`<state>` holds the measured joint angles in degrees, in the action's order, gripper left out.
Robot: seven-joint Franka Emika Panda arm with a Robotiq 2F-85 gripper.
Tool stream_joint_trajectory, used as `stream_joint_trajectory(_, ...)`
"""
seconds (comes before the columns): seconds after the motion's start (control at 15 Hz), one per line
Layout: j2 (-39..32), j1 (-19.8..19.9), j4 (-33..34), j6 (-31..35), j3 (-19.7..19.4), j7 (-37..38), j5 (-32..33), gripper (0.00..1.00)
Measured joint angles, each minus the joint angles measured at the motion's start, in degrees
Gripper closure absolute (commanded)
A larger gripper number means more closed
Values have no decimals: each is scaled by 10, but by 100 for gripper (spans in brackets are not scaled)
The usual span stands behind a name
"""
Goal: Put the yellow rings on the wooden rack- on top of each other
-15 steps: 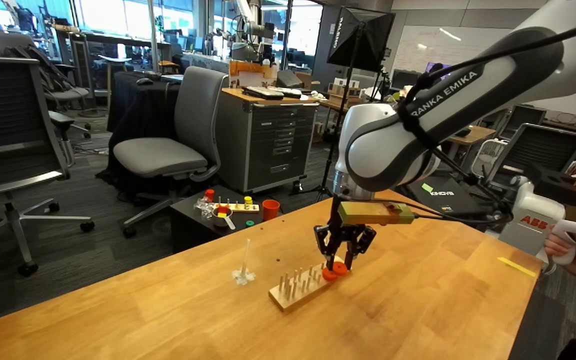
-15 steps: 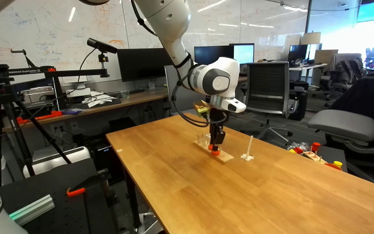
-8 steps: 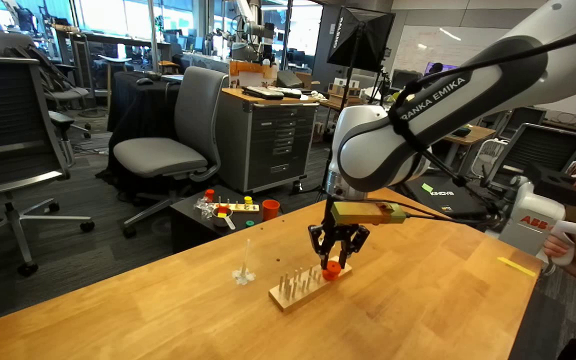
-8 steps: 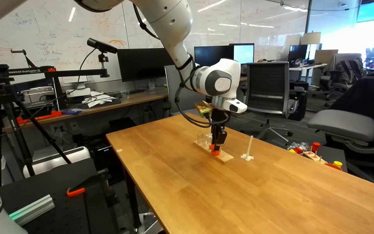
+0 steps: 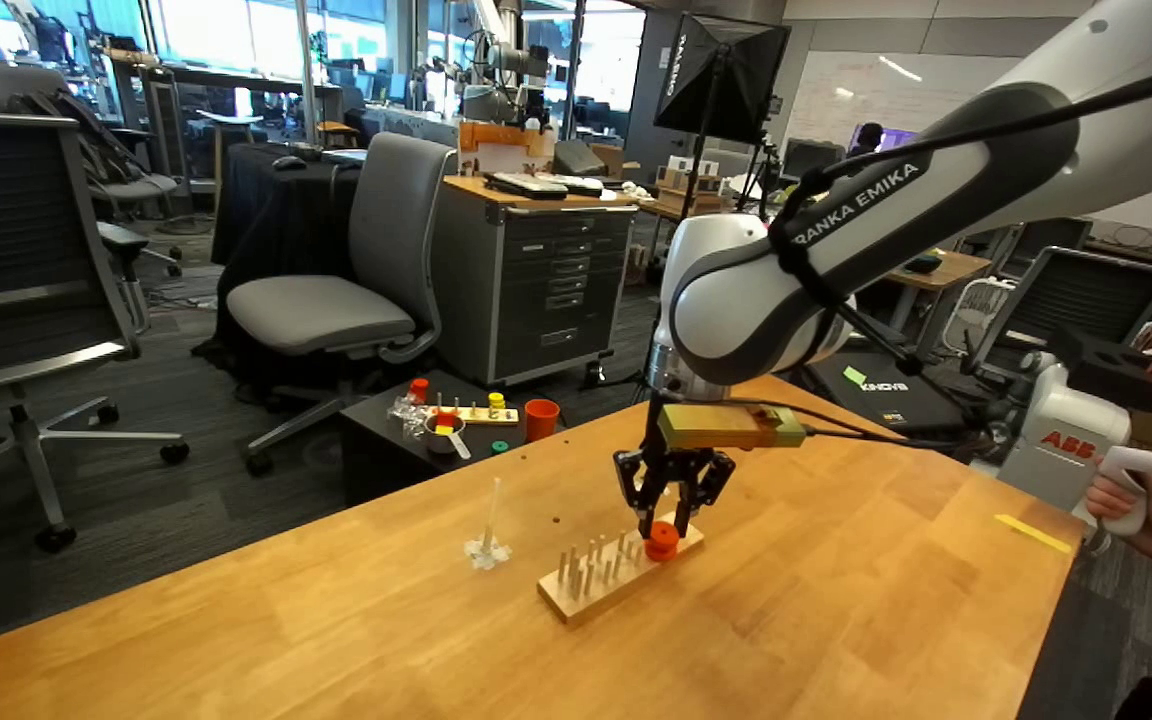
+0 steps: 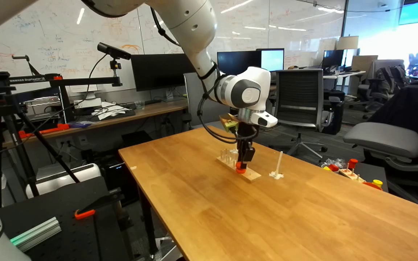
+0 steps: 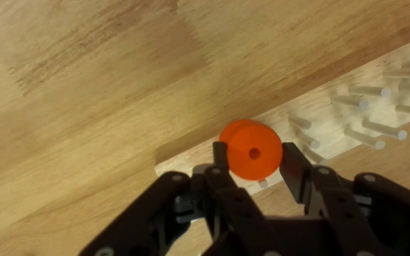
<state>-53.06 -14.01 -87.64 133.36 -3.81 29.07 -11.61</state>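
Observation:
Both yellow rings look orange-red here. My gripper (image 7: 254,151) is shut on the upper ring (image 7: 255,156), with a finger against each side and its centre hole facing up. Just beneath, the lower ring (image 7: 230,128) peeks out past the upper one's far left edge, so the two overlap but are not quite lined up in the wrist view. That lower ring (image 5: 661,556) rests on the wooden rack (image 5: 572,603); whether a peg passes through it is hidden. In an exterior view the upper ring (image 6: 240,165) appears right over the lower one; I cannot tell whether they touch.
Several upright pegs (image 7: 367,138) crowd the rack beside my finger. A thin pale post (image 5: 490,515) stands alone on the table (image 5: 786,620). On a low black side table are an orange cup (image 5: 540,420) and another pegged wooden board (image 5: 481,415).
My gripper has carried the held ring a short way across the rack, from beside the lower ring to above it. The lower ring and rack have stayed put.

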Motion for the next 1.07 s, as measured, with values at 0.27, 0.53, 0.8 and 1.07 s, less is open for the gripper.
stream_joint_trajectory(0.27,-6,4,6,-5,0,0,0,83)
stream_joint_trajectory(0.53,-10,9,10,-10,0,0,0,83)
stream_joint_trajectory(0.8,-10,10,10,-15,0,0,0,28)
stream_joint_trajectory(1.07,-9,10,12,-17,0,0,0,0)
